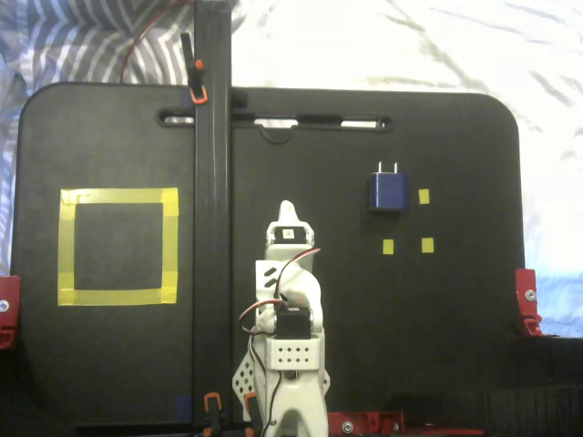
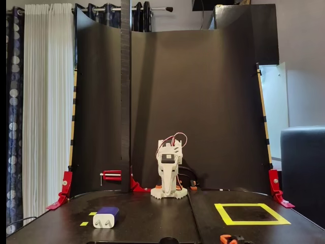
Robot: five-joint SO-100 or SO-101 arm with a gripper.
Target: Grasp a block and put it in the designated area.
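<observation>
The block [image 1: 387, 191] is small and dark blue, with two short prongs pointing to the far edge; it lies on the black board right of centre in a fixed view. In the other fixed view the block [image 2: 105, 217] lies front left, its white pronged face toward the camera. The designated area [image 1: 118, 196], a large yellow tape square, is on the left of the board; the other fixed view shows the designated area [image 2: 254, 222] front right. My gripper [image 1: 287, 211] is folded at the middle of the board, shut and holding nothing, well apart from both. My gripper [image 2: 167, 189] points down by the arm's base.
Three tiny yellow markers [image 1: 424, 196] sit around the block. A flat black strip lies between the arm and the tape square. Red clamps [image 1: 526, 300] grip the board's edges. A curved black backdrop [image 2: 203, 101] rises behind the arm.
</observation>
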